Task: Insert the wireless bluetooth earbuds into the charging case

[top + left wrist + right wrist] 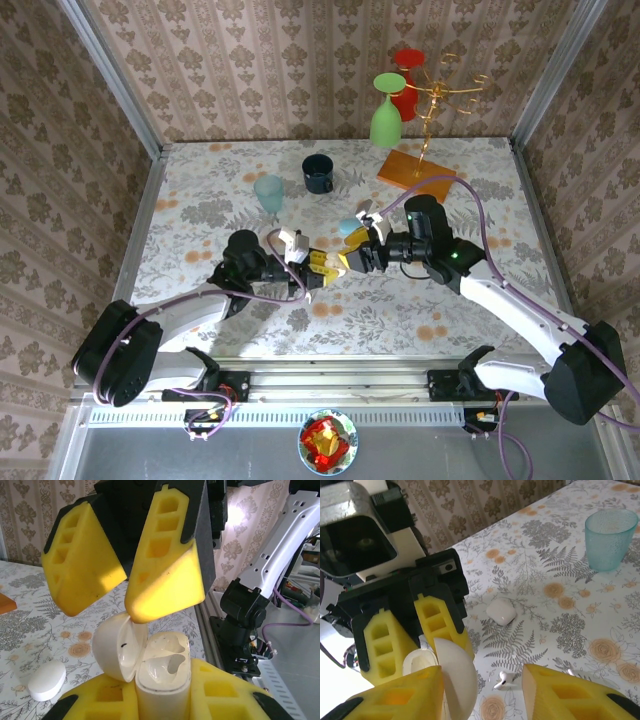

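Observation:
My left gripper (pixel 162 702) is shut on the white charging case (pixel 162 680), holding it upright above the table. Its lid (pixel 117 650) is swung open to the left and both sockets are empty. My right gripper (pixel 127 580) hangs open just above the case, with one yellow fingertip (pixel 150 610) touching the lid's top edge. In the right wrist view the lid (pixel 457 680) sits against the left finger of the right gripper (pixel 482 695). One white earbud (pixel 502 679) lies on the table below the gap. From above, the two grippers (pixel 320 266) (pixel 354 252) meet at mid-table.
A second, closed white case (pixel 500 612) (pixel 46 680) lies on the tablecloth. A teal cup (pixel 268 192), a dark cup (pixel 318 173) and an orange-based gold stand (pixel 415 170) with green and red glasses stand farther back. A bowl (pixel 328 442) sits below the table's near edge.

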You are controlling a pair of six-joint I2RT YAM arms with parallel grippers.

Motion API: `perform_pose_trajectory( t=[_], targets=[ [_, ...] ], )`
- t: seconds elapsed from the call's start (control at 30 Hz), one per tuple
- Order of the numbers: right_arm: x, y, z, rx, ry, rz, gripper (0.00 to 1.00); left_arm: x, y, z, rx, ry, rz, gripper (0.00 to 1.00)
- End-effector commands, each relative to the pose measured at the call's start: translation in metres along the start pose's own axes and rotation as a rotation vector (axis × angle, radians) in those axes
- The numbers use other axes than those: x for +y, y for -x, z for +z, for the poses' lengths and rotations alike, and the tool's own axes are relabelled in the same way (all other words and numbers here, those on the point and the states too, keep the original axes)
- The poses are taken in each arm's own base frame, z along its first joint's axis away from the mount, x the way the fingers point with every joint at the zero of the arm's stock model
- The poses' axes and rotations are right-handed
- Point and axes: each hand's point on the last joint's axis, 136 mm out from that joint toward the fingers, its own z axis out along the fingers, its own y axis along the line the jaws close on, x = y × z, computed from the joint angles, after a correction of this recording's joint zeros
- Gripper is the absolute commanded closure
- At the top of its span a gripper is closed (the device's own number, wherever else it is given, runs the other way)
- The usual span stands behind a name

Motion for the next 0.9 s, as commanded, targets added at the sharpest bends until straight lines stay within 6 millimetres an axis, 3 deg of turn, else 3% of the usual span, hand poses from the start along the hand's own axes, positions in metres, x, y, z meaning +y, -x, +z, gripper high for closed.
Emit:
perform_pose_trajectory(
  t=[0.0,0.3,0.5,0.6,0.87],
  targets=[
    [-0.015,0.015,-0.004,-0.065,-0.077,0.015,0.53,-0.019,0.01,0.0,-0.014,-0.08,0.082,0.98],
    [0.002,0.015,-0.005,-0.061,0.009,0.005,0.41,0.0,0.002,-0.002,-0.02,0.008,0.093,0.98],
    [-0.007,0.023,-0.015,-0.129,-0.072,0.024,0.32,0.024,0.001,-0.019,-0.082,0.104,0.072,0.98],
    [-0.014,0.018,-0.015,-0.129,-0.112,0.023,0.29,0.031,0.002,-0.024,-0.119,0.122,0.069,0.99],
    [-0.002,0.007,0.005,-0.097,0.0,-0.001,0.33,0.025,0.007,-0.018,-0.13,0.051,0.028,0.98]
  ],
)
